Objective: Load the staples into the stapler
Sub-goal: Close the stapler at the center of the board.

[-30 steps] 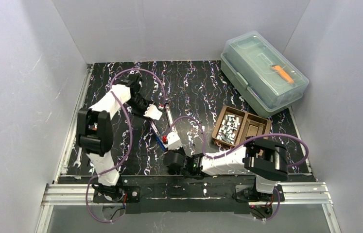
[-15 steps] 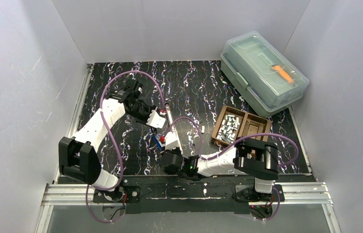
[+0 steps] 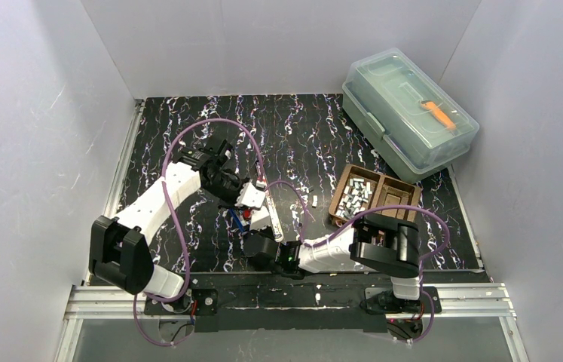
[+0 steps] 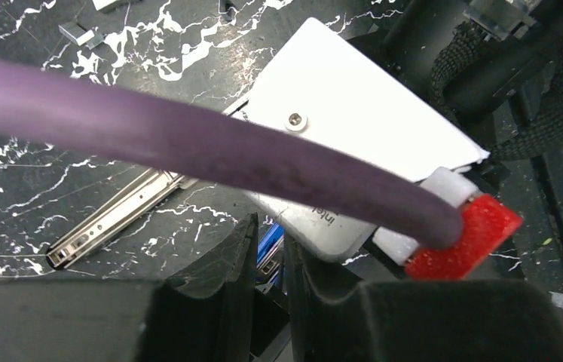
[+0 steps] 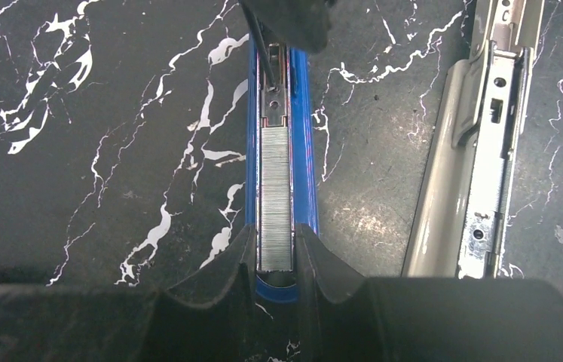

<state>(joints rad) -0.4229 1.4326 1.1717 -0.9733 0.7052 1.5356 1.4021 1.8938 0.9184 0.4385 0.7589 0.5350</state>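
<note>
Stapler lies open on the table, mid-field, between the two arms. Its blue base channel faces up. A separate grey stapler is opened out and lies alongside to the right, apart from the base at the near end.

One strip sits in the channel, filling the near half up to the end of the base.

Right claw: narrow opening, one finger on each side of the base's near end, both pressed against the blue walls. It grips the stapler.

Left claw: fingers almost together, only a slit between them, and it is low over the far end of the channel. A sliver of blue shows in the slit. I cannot tell whether anything is pinched.

Remaining staples are heaped in the left compartment of the brown tray, to the right of the stapler and well apart from it. One loose strip lies on the table between the stapler and the tray.

A clear lidded box stands in the far right corner.
</note>
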